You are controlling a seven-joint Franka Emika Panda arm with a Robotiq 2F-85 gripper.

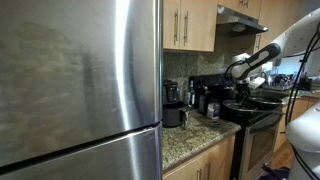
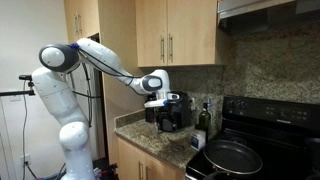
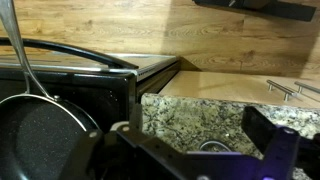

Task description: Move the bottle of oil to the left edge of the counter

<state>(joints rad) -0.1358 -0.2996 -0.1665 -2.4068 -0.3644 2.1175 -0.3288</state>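
Gripper (image 2: 157, 99) hanging over the counter (image 2: 138, 132), jaws spread wide with nothing between them.
The bottle of oil (image 2: 205, 118) is standing upright at the back, between the black coffee maker (image 2: 171, 116) and the stove (image 2: 270, 112), well apart from the gripper; its dark glass is hiding its contents (the short white container (image 2: 197, 142) in front is too small to read). A frying pan (image 2: 232, 157) is sitting on the stove.

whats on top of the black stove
A black frying pan sits on the stove, at its front corner beside the counter. Whatever is under the pan is covered, and the stovetop's far side runs out of frame.
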